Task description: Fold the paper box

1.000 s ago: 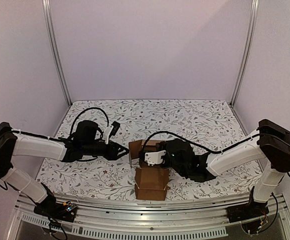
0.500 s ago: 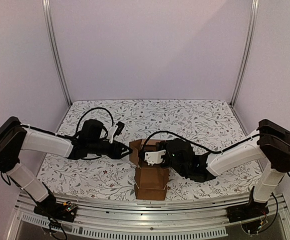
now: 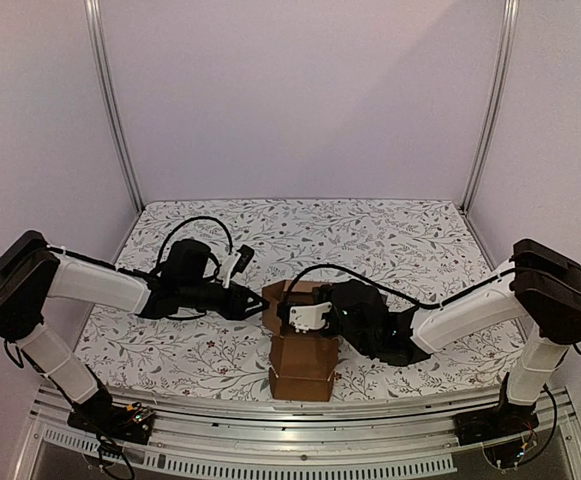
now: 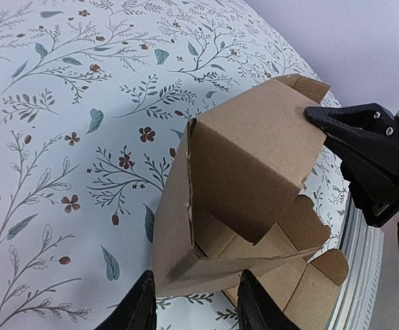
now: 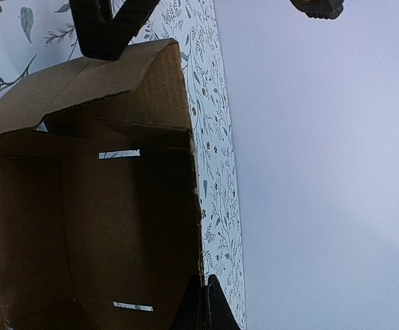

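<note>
- Desk (image 3: 390, 235) surface, covered in a floral print, spreads broadly behind the paper box (image 3: 302, 368) and out to both sides of it. The desk's front edge lies just in front of the box.
- The box stands partly folded, with its flaps and tabs loose.
- The left pincer (image 4: 196, 302) sits at the box's left side with its fingers spread. A lower corner of the cardboard lies between them, and I cannot tell if they touch it.
- The right pincer (image 5: 200, 306) sits at the box's right side, pressed together and pinching the edge of one box wall.
- Both arms reach in low, crowding the box from left and right.
</note>
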